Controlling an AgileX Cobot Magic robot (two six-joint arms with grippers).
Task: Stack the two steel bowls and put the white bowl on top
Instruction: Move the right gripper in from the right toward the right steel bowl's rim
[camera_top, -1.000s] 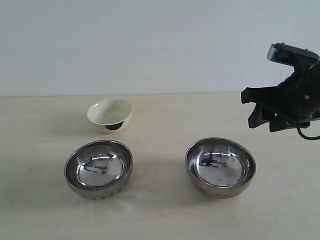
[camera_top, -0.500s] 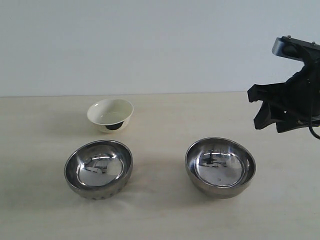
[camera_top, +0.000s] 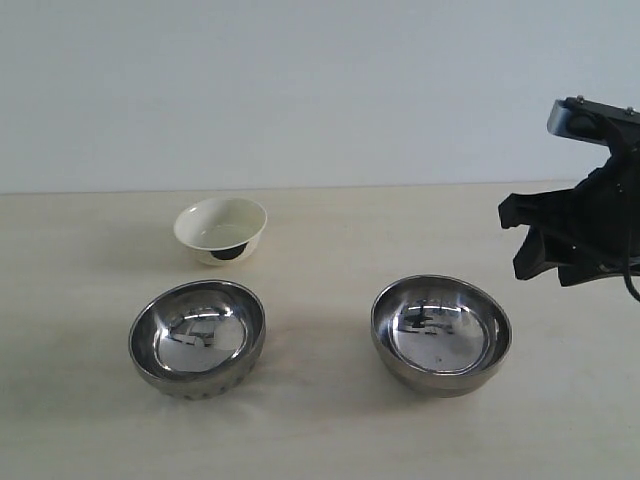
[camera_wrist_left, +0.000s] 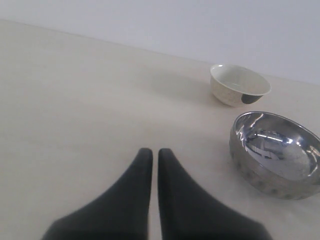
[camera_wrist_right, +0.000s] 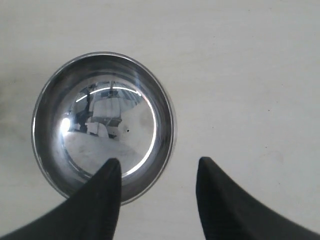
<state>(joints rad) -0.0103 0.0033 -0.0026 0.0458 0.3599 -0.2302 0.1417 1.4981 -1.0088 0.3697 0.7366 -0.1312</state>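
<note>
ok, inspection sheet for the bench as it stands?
Surface: pale table, no spills or marks seen.
Job's things: left steel bowl and right steel bowl, upright, empty, apart, not stacked; white bowl upright behind the left steel bowl, apart from it, black mark on its side.
Clutter: nothing seen.
Grippers: left gripper shut, empty, over bare table; right gripper open, empty, raised by the right steel bowl.
Cables: one black cable at the right gripper, clear of the bowls.
Surroundings: plain pale wall behind the table.
</note>
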